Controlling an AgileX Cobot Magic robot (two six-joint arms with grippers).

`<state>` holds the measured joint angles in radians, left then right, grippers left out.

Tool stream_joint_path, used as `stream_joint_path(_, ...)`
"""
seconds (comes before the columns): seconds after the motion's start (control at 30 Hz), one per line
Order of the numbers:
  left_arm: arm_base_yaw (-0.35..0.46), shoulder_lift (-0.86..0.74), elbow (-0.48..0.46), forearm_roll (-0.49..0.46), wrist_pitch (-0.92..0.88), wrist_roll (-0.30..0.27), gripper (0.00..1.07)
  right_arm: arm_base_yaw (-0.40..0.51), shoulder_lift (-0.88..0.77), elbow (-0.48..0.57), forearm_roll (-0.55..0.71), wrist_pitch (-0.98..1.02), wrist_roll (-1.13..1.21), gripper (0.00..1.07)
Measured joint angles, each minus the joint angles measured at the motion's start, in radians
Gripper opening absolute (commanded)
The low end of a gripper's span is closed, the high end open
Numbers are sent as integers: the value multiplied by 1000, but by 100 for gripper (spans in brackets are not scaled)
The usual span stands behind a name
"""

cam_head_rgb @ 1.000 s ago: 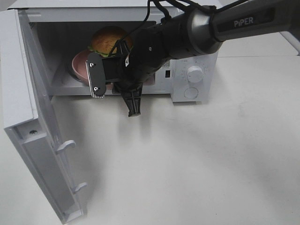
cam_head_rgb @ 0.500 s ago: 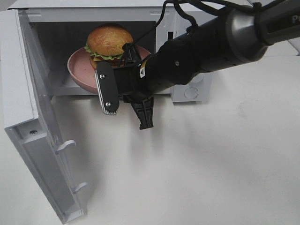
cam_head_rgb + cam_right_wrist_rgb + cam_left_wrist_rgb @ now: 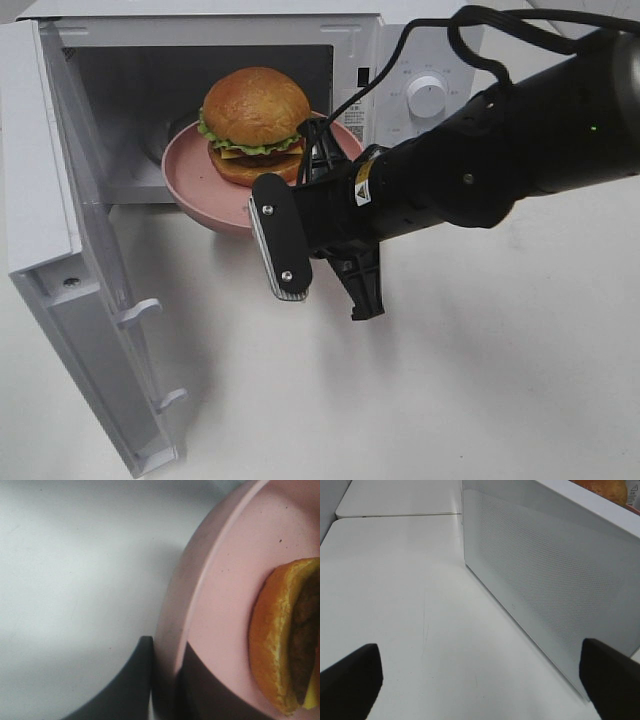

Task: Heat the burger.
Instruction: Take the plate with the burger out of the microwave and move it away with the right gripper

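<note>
Right wrist view: my right gripper [image 3: 167,680] pinches the pink plate's [image 3: 220,580] rim, the burger [image 3: 255,125] on it, just outside the microwave [image 3: 200,35] mouth. My left gripper [image 3: 480,680] gapes.

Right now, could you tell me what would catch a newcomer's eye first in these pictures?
The glossy golden burger on its pink plate, poised at the mouth of the open white microwave. The bulky black right arm's gripper pinches the plate's rim. At the left, the microwave's door swings wide over the white table.
</note>
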<state>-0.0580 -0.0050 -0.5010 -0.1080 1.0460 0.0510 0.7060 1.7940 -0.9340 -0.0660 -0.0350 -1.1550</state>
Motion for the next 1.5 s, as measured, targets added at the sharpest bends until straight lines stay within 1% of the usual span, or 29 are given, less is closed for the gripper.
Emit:
stream_joint_path(0.07, 0, 0, 0, 0, 0, 0, 101, 0, -12, 19, 0, -1, 0, 0)
stream_joint_path(0.1, 0, 0, 0, 0, 0, 0, 101, 0, -37, 51, 0, -4, 1, 0)
stream_joint_path(0.13, 0, 0, 0, 0, 0, 0, 101, 0, -37, 51, 0, -4, 1, 0)
stream_joint_path(0.2, 0, 0, 0, 0, 0, 0, 101, -3, -97, 122, 2, -14, 7, 0)
stream_joint_path(0.23, 0, 0, 0, 0, 0, 0, 101, -3, -97, 122, 2, -14, 7, 0)
stream_joint_path(0.3, 0, 0, 0, 0, 0, 0, 101, -7, -138, 171, 3, -22, 9, 0)
stream_joint_path(0.33, 0, 0, 0, 0, 0, 0, 101, -7, -138, 171, 3, -22, 9, 0)
stream_joint_path(0.37, 0, 0, 0, 0, 0, 0, 101, -8, -166, 198, 3, -26, 9, 0)
stream_joint_path(0.47, 0, 0, 0, 0, 0, 0, 101, -9, -182, 210, 3, -28, 9, 0)
stream_joint_path(0.53, 0, 0, 0, 0, 0, 0, 101, -11, -242, 266, 3, -31, 9, 0)
stream_joint_path(0.57, 0, 0, 0, 0, 0, 0, 101, -11, -242, 266, 3, -31, 9, 0)
stream_joint_path(0.63, 0, 0, 0, 0, 0, 0, 101, -12, -290, 313, 3, -31, 11, 0)
stream_joint_path(0.67, 0, 0, 0, 0, 0, 0, 101, -12, -290, 313, 3, -31, 11, 0)
stream_joint_path(0.7, 0, 0, 0, 0, 0, 0, 101, -12, -324, 341, -3, -29, 17, 0)
stream_joint_path(0.73, 0, 0, 0, 0, 0, 0, 101, -12, -324, 341, -3, -29, 17, 0)
stream_joint_path(0.8, 0, 0, 0, 0, 0, 0, 101, -12, -377, 379, -24, -9, 18, 0)
stream_joint_path(0.97, 0, 0, 0, 0, 0, 0, 101, -12, -447, 420, -33, 46, 19, 0)
stream_joint_path(1.1, 0, 0, 0, 0, 0, 0, 101, -12, -542, 464, -34, 122, 24, 0)
stream_joint_path(1.47, 0, 0, 0, 0, 0, 0, 101, -12, -713, 528, -34, 260, 26, 0)
stream_joint_path(1.5, 0, 0, 0, 0, 0, 0, 101, -12, -749, 537, -34, 286, 31, 0)
